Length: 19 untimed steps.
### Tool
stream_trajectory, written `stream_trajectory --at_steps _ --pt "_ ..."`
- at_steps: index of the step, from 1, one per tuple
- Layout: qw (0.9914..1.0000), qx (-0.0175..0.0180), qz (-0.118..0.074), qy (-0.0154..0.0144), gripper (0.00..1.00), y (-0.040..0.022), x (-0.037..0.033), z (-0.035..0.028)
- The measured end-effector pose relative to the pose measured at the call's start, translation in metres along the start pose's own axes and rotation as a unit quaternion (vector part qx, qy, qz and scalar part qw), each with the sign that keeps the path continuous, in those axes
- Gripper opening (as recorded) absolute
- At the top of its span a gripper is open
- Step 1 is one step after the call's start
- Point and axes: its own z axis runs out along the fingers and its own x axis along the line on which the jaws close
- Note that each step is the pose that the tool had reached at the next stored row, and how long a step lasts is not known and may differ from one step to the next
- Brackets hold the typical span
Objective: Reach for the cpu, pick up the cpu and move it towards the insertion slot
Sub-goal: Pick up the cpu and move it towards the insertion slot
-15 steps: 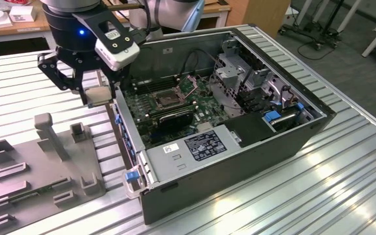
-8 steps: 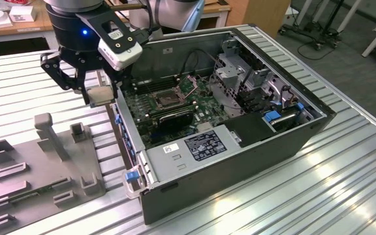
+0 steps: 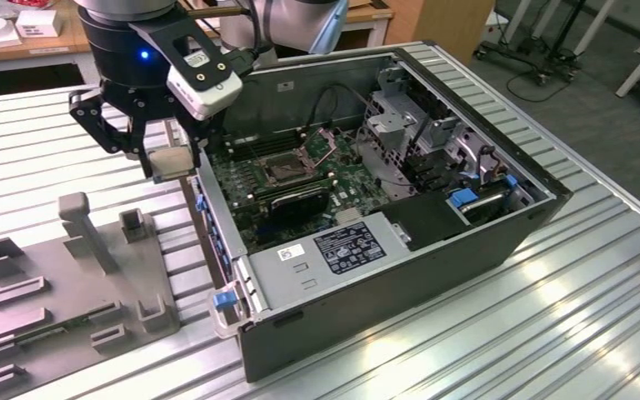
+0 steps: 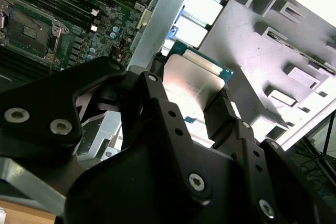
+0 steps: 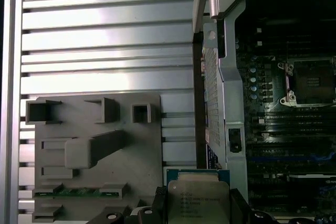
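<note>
Second wrist view puts the cpu (image 4: pixel 191 80) right between my jaws, which are closed on its two opposite edges, its pale metal top facing the camera. So reaching and picking up are done, as I judge it: in the exterior view my gripper (image 3: pixel 164 162) hangs in the air with the cpu (image 3: pixel 171 162) clamped in it, clear of the grey tray (image 3: pixel 70 287) below and just outside the wall of the open computer case (image 3: pixel 409 250). What remains is most of the carry. The insertion slot (image 3: pixel 287 169), with its shiny frame and dark centre on the green board, lies beyond that wall, well apart from my jaws. In the first wrist view the cpu (image 5: pixel 198 199) and the slot (image 5: pixel 310 81) sit on opposite sides of the wall.
</note>
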Motion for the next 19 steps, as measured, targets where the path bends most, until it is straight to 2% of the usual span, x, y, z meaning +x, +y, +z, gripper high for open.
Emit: stream_trajectory --at_steps 1,5,6,7,8,12,13,17,19 --pt "1.0 0.0001 0.0 -0.0003 0.55 0.0001 0.0 -0.0004" --pt "0.99997 -0.0003 0.0 -0.0082 0.55 0.0017 0.0 -0.0039" --pt "0.99995 -0.0004 -0.001 -0.0095 0.55 0.0023 -0.0022 -0.0039" --pt "0.99995 -0.0004 0.0 -0.0095 0.55 0.0027 -0.0054 -0.0038" --pt "0.99995 -0.0004 0.0 -0.0096 0.55 0.0035 -0.0129 -0.0033" --pt "0.99995 -0.0004 0.0 -0.0096 0.55 0.0051 -0.0282 -0.0015" --pt "0.99995 -0.0003 0.001 -0.0095 0.55 0.0061 -0.0383 -0.0004" --pt "0.99995 -0.0004 0.001 -0.0096 0.55 0.0077 -0.0531 0.0011" --pt "0.99995 -0.0004 0.001 -0.0096 0.55 0.0084 -0.0582 0.0016"
